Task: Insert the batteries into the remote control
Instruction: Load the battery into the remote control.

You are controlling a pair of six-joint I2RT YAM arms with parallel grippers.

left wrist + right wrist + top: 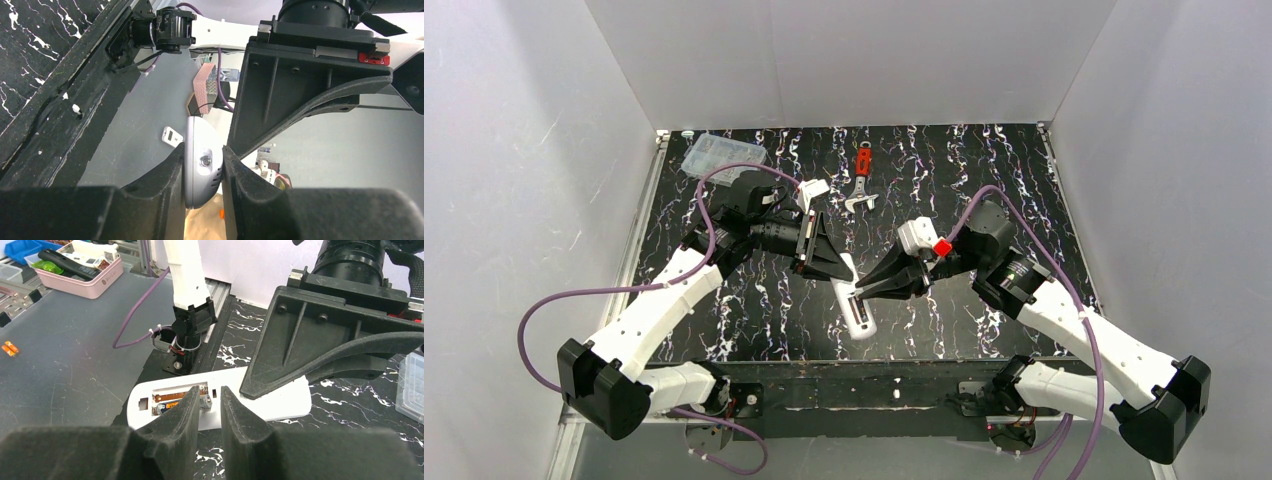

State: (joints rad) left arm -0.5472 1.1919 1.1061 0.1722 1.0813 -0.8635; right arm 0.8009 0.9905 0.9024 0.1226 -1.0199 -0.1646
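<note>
The white remote control [856,305] lies back-up, angled over the table's front part. My left gripper [202,150] is shut on its far end [202,167]; in the top view its fingers [829,262] clamp that end. In the right wrist view the remote control [280,402] shows its open recess with one dark battery [170,405] lying in the near slot. A copper-brown strip [175,395] shows in the far slot. My right gripper [209,392] hovers over the recess, jaws a narrow gap apart with nothing between them, its left finger covering the battery's middle.
A red-handled wrench [862,178] lies at the back middle. A clear compartment box [722,155] stands at the back left corner. Both arms meet over the table's front centre. Off the table, a pink tray [95,270] sits on a grey bench.
</note>
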